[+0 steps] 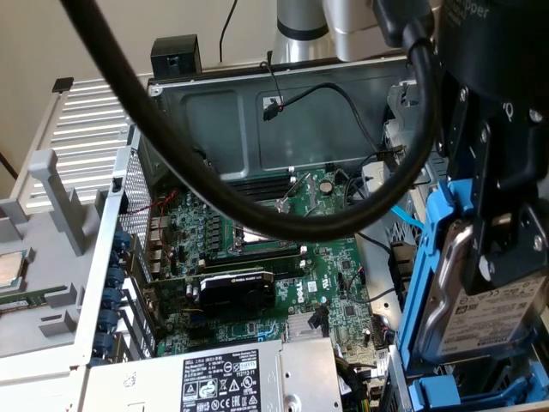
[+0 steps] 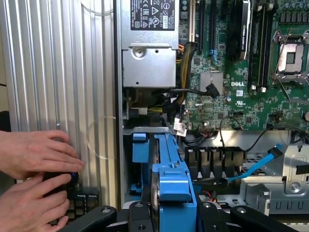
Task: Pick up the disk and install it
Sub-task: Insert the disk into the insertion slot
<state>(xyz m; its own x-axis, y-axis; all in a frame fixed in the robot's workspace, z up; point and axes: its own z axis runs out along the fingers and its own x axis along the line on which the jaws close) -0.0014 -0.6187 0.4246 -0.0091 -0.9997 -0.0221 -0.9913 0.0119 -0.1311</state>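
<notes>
The disk is a silver-grey drive with a white label in a bright blue carrier. It hangs upright at the exterior view's right, over the open computer case's drive bay. My black gripper is shut on it from above, fingers clamped on both flat faces. In the wrist view the disk is seen edge-on between my fingers, above the blue-railed bay beside the power supply.
A thick black cable loops across the motherboard. The power supply sits next to the bay, and a blue data cable lies by the metal cage. A person's hands rest on a dark object on the ribbed metal table beside the case.
</notes>
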